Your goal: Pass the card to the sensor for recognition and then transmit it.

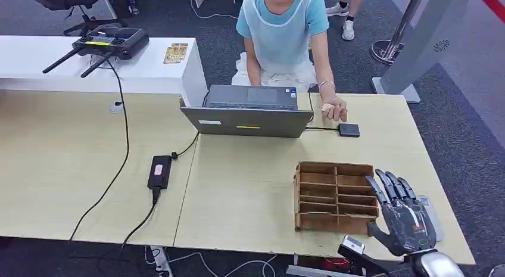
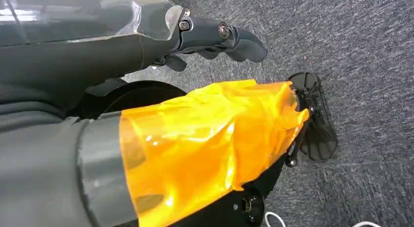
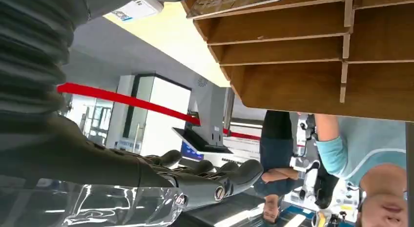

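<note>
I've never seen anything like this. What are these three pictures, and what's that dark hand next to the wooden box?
All three come from cameras on a humanoid robot. The head view looks down on a pale table; the dark hand is the robot's right hand, open and empty beside a wooden divided box. Also on the table are a laptop, a power adapter and a small black sensor pad, near a seated person's hand. The right wrist camera sees that box from close by, turned around. The left wrist camera shows the left hand hanging over carpet, holding nothing.
</note>
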Robot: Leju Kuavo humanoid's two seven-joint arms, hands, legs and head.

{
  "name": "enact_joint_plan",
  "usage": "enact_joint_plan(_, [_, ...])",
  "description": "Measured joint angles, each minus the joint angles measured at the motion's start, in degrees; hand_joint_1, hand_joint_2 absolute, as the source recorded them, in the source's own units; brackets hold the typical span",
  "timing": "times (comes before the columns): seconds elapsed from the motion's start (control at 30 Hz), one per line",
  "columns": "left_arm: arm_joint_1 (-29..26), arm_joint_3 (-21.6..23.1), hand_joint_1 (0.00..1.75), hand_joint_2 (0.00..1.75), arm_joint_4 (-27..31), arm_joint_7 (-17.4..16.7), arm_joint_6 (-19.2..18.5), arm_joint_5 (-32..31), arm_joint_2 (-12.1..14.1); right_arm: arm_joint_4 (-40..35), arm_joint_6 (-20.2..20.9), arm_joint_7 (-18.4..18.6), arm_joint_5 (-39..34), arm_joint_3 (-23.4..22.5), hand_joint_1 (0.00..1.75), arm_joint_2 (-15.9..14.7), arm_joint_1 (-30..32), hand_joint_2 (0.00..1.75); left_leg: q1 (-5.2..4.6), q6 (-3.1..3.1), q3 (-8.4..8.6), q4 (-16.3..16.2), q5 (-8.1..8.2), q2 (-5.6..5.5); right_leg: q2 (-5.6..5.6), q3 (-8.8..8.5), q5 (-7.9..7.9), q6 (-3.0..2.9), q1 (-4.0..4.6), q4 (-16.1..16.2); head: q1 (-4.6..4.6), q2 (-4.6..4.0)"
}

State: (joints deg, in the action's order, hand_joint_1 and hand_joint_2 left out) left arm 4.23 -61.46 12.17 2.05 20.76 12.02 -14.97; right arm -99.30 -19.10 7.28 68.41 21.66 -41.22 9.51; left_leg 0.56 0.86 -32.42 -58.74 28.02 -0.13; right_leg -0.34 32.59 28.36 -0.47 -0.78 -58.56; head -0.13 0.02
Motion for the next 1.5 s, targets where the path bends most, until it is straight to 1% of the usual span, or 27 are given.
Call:
enact_joint_plan(0.27, [0.0, 0.0, 0.00, 0.00, 0.0, 0.0, 0.0, -0.2, 0.0, 0.3, 0.2, -0.1, 0.0, 0.0, 0.00, 0.3, -0.2, 1.75, 0.00, 0.00, 0.00, 0.0, 0.00, 0.00, 0.00, 0.00, 0.00, 0.00, 0.00, 0.0, 0.02, -0.02])
enact_joint_plan(0.5, [0.0, 1.0, 0.00, 0.00, 0.0, -0.6, -0.3, -1.3, 0.2, 2.4, 3.1, -1.9, -2.1, -0.8, 0.00, 0.8, -1.5, 1.75, 0.00, 0.00, 0.00, 0.0, 0.00, 0.00, 0.00, 0.00, 0.00, 0.00, 0.00, 0.0, 0.00, 0.00])
enact_joint_plan(0.67, [-0.1, 2.1, 0.00, 0.00, 0.0, -1.0, -0.6, -2.3, 0.5, 4.3, 4.4, -2.6, -3.4, -1.5, 0.00, 1.5, -2.3, 1.75, 0.00, 0.00, 0.01, 0.0, 0.00, 0.00, 0.00, 0.00, 0.00, 0.00, 0.00, 0.0, 0.02, -0.02])
enact_joint_plan(0.77, [-0.1, 3.3, 0.00, 0.00, 0.0, -1.8, -1.3, -4.1, 0.7, 5.3, 9.6, -3.7, -8.3, -1.5, 0.00, 1.8, -3.1, 1.75, 0.00, 0.00, 0.00, 0.0, 0.00, -0.01, -0.01, 0.00, 0.00, 0.00, 0.00, 0.0, 0.02, -0.02])
enact_joint_plan(0.9, [-0.2, 5.0, 0.00, 0.00, 0.0, -2.4, -1.7, -5.5, 1.0, 6.6, 12.4, -4.2, -10.9, -1.5, 0.00, 2.2, -4.2, 1.75, 0.00, 0.00, 0.01, 0.0, -0.01, 0.00, 0.00, 0.00, 0.00, 0.00, 0.00, 0.0, 0.02, -0.02])
enact_joint_plan(1.07, [-0.4, 6.8, 0.00, 0.00, 0.0, -3.0, -2.1, -6.6, 1.4, 7.5, 13.0, -4.2, -11.3, -1.5, 0.00, 2.6, -5.0, 1.75, 0.01, 0.01, 0.00, 0.0, -0.01, 0.00, -0.01, 0.00, 0.00, 0.00, 0.01, 0.0, 0.02, -0.02])
enact_joint_plan(1.33, [-0.5, 8.3, 0.00, 0.00, 0.0, -3.1, -2.2, -7.5, 1.7, 8.4, 13.0, -4.4, -11.4, -1.5, 0.00, 3.0, -5.6, 1.75, 0.01, 0.02, 0.00, 0.0, -0.02, -0.01, -0.01, -0.01, 0.00, 0.00, 0.00, 0.0, 0.00, -0.02])
enact_joint_plan(1.5, [-0.5, 9.2, 0.00, 0.00, 0.0, -3.3, -2.7, -8.5, 1.9, 8.6, 12.0, -5.0, -12.3, -1.7, 0.00, 3.4, -5.7, 1.75, 0.01, 0.02, 0.00, 0.0, -0.02, -0.01, -0.01, 0.00, 0.00, 0.00, 0.01, 0.0, 0.00, 0.00])
